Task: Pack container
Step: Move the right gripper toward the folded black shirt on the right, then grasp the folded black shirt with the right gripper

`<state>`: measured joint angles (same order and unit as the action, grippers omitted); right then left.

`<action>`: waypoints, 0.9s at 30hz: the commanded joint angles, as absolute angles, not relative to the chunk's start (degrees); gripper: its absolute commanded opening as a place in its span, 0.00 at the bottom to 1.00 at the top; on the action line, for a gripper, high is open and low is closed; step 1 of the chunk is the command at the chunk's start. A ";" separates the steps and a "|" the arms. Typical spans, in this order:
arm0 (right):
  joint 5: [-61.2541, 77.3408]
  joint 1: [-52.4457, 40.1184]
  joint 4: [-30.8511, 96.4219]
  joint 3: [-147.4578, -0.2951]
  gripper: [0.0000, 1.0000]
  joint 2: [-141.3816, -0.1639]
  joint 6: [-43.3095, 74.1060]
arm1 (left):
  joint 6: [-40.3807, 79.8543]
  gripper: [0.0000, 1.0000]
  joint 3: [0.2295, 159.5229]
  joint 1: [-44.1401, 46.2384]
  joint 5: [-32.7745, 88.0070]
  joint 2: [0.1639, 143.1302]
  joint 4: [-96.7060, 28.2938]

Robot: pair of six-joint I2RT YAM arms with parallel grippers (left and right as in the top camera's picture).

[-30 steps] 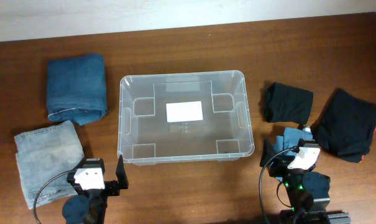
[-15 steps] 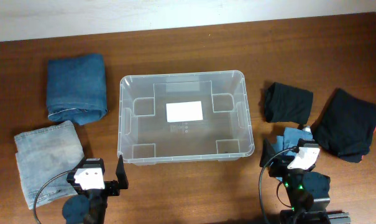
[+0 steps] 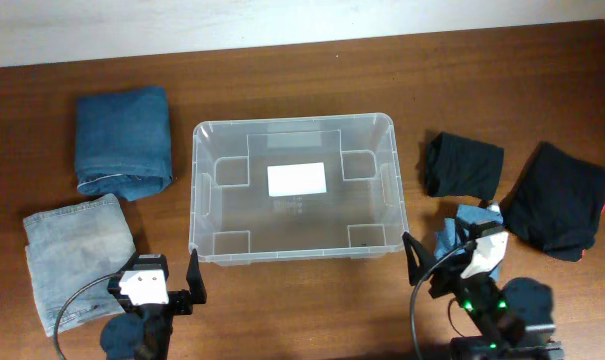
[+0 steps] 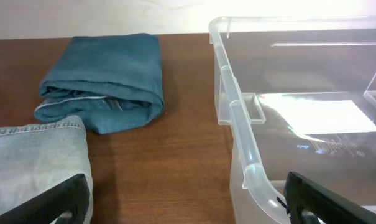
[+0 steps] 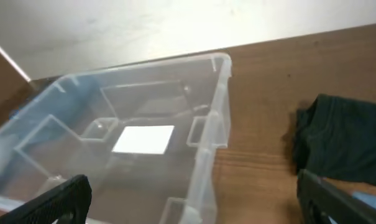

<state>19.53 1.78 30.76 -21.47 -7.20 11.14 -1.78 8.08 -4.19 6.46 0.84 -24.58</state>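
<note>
The container [image 3: 196,190], a large clear plastic tub with a white label [image 3: 297,179] on its bottom, stands empty mid-table. It also shows in the left wrist view [image 4: 237,118] and in the blurred right wrist view [image 5: 217,124]. My left gripper [image 3: 154,272] is open and empty just in front of the tub's near left corner, its jaws [image 4: 188,202] spanning bare wood and the tub's rim. My right gripper [image 3: 450,250] is open and empty by the tub's near right corner, its jaws [image 5: 197,205] facing the tub's right wall.
Folded dark blue jeans [image 3: 124,140] lie far left, also in the left wrist view [image 4: 107,81]. Light jeans [image 3: 77,255] lie near left [image 4: 32,162]. Two black garments [image 3: 464,165], [image 3: 559,200] lie on the right, one in the right wrist view [image 5: 343,137]. A blue cloth [image 3: 470,218] lies by the right gripper.
My right arm has swung left toward the container's near right corner, with its base end shifting right. The left arm and the clothes have not moved.
</note>
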 commanded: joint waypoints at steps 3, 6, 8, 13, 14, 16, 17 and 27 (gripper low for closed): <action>20.36 1.96 36.73 -36.27 0.98 -20.82 10.70 | -2.68 1.00 7.27 -4.12 6.44 0.67 -24.67; 21.58 1.96 37.74 -43.18 0.98 -27.79 10.74 | -2.68 1.00 7.27 -4.12 6.46 0.67 -24.67; 23.64 1.96 37.76 -46.83 0.98 -30.98 10.72 | -2.68 1.00 7.27 -4.12 6.46 0.67 -24.67; 21.76 2.85 41.10 -57.47 0.98 -42.24 10.72 | -2.68 1.00 7.27 -4.12 6.46 0.67 -24.67; 21.17 3.46 42.98 -59.55 0.98 -44.88 10.72 | -2.68 1.00 7.27 -4.12 6.46 0.67 -24.67; 20.32 5.78 49.34 -66.15 0.98 -53.56 10.74 | -2.68 1.00 7.27 -4.12 6.46 0.67 -24.67; 20.34 6.81 51.55 -68.58 0.98 -56.47 10.81 | -2.68 1.00 7.27 -4.12 6.44 0.67 -24.67; 27.03 29.17 60.95 -88.84 0.98 -87.05 11.38 | -2.68 1.00 7.27 -4.12 6.46 0.67 -24.67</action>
